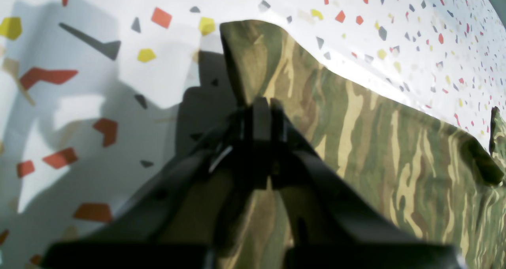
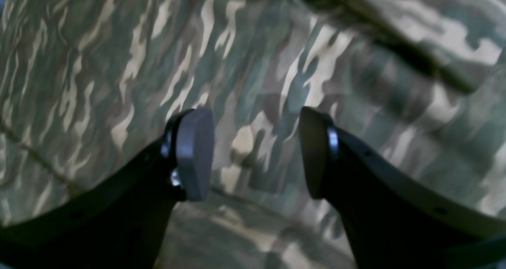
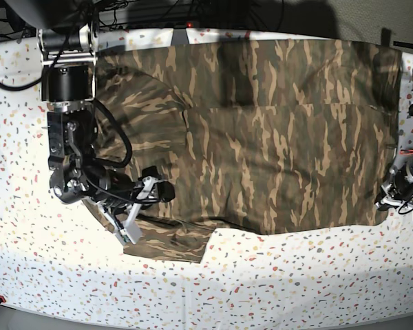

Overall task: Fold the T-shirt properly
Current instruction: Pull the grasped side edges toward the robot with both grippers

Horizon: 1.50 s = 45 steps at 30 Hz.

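Camouflage cloth, brown, tan and olive: one T-shirt (image 3: pixel 282 165), laid across most of the white speckled table (image 3: pixel 296 289), its long near edge running between the two arms. Condition: broad and largely flat in the middle, rumpled on the robot's right, with a loose flap (image 3: pixel 165 244) jutting toward the near side. Folding appears to be at an early stage.

Left gripper (image 1: pixel 253 111), one: fingertips pressed together on the side edge of the shirt, near its near corner, with a ridge of cloth running into them. Judged a pinch, though the dark fingers hide how much fabric they have.

Right gripper (image 2: pixel 253 154), one: fingers spread wide over the cloth, nothing between them gripped. Whether they touch the fabric cannot be told.

Hazards, as judged:
- Slip at the left: a shallow bite on the edge could let the corner drop once pulled.
- Skewed fold: lifting with the left alone, the right side ungripped, would drag the panel diagonally.
- Poor catch at the right: closing on flat cloth may miss altogether — or gather several layers where the creases overlap, bunching the flap beneath.
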Motion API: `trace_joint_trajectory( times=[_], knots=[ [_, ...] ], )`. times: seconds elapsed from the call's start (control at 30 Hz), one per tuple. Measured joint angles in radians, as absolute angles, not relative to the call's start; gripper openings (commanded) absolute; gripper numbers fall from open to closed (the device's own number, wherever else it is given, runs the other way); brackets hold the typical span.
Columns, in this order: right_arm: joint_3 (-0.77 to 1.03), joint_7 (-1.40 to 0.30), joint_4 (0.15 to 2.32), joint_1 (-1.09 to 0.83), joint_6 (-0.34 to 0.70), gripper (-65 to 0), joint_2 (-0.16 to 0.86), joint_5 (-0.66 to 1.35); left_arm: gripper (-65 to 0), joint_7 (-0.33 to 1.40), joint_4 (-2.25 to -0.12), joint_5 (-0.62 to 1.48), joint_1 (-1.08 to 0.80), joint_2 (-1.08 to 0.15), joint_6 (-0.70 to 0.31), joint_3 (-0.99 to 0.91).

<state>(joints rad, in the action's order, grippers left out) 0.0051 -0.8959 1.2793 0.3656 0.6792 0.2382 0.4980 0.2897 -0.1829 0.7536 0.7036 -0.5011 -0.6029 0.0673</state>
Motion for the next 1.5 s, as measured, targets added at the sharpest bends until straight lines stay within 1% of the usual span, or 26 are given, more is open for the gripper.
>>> trace_joint_trajectory(
  times=[0.1,0.17,0.27,0.37,0.5,0.7,0.83,0.97,1.17,1.3,1.5],
  knots=[
    [0.051,-0.803,1.279,0.366,0.669,-32.1,0.234,0.436,-63.7,0.282,-0.183,0.753,0.704,-0.501,-0.603,0.067],
    [0.111,-0.738,1.279,0.368,0.622,-32.1,0.23,0.434,-63.7,0.258,-0.183,0.753,0.703,-0.501,-0.603,0.067],
    [0.21,-0.736,1.279,0.392,0.617,-32.1,0.236,0.382,-63.7,0.257,-0.183,0.753,0.704,-0.501,-0.603,0.067],
    [0.255,-0.737,1.275,0.419,0.614,-32.1,0.247,0.316,-63.7,0.257,-0.182,0.754,0.704,-0.501,-0.603,0.067],
    [0.254,-0.731,1.176,0.468,0.614,-32.1,0.267,0.291,-63.7,0.257,-0.182,0.754,0.704,-0.501,-0.603,0.067],
    [0.254,-0.713,0.865,0.59,0.614,-32.1,0.283,0.244,-63.7,0.251,-0.182,0.755,0.704,-0.5,-0.603,0.067],
    [0.254,-0.669,0.727,0.664,0.614,-32.1,0.292,0.19,-63.7,0.253,-0.182,0.754,0.704,-0.499,-0.603,0.067],
    [0.254,-0.638,0.66,0.684,0.614,-32.1,0.292,0.131,-63.7,0.253,-0.182,0.754,0.704,-0.498,-0.603,0.067],
    [0.254,-0.596,0.546,0.682,0.617,-32.1,0.313,0.105,-63.7,0.253,-0.182,0.755,0.704,-0.498,-0.603,0.067],
    [0.255,-0.576,0.535,0.681,0.618,-32.1,0.315,0.103,-63.7,0.253,-0.182,0.754,0.704,-0.499,-0.603,0.067],
    [0.255,-0.548,0.526,0.712,0.675,-32.1,0.333,0.102,-63.7,0.249,-0.182,0.753,0.704,-0.498,-0.603,0.067]
  ],
)
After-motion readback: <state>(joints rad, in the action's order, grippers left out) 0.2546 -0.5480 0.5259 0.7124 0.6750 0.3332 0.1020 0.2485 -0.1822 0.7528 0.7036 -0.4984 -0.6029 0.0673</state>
